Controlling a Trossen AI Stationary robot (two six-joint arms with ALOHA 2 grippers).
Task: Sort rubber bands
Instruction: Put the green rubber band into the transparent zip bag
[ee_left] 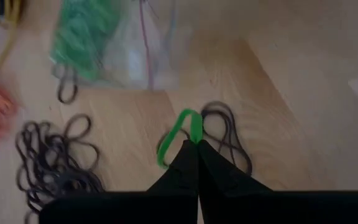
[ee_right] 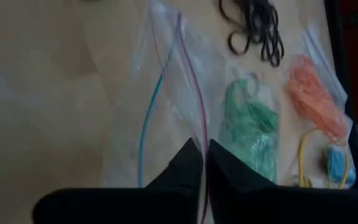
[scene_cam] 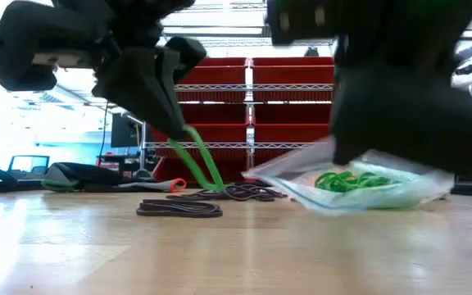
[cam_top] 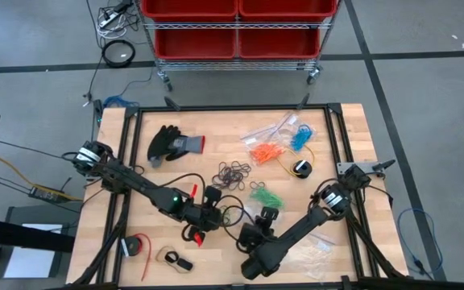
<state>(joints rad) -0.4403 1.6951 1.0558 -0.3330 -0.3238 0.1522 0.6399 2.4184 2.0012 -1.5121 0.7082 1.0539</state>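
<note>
Rubber bands sit in little colour piles around the middle of the counter (cam_top: 159,181) in the high view: a black heap (cam_top: 234,173) dead centre, orange ones (cam_top: 266,151) up and right of it, blue ones (cam_top: 300,138) further right, and green ones (cam_top: 265,196) inside a clear bag (ee_right: 166,93) just below centre. The left gripper (ee_left: 194,144) has its jaws pinched shut on a single green band (ee_left: 178,134), right over a couple of loose black loops (ee_left: 224,134). The right gripper (ee_right: 204,152) has its jaws nearly together at the bag's edge, looks like they're nipping the plastic, hard to be sure. A black glove (cam_top: 171,145) lies toward the upper left.
</note>
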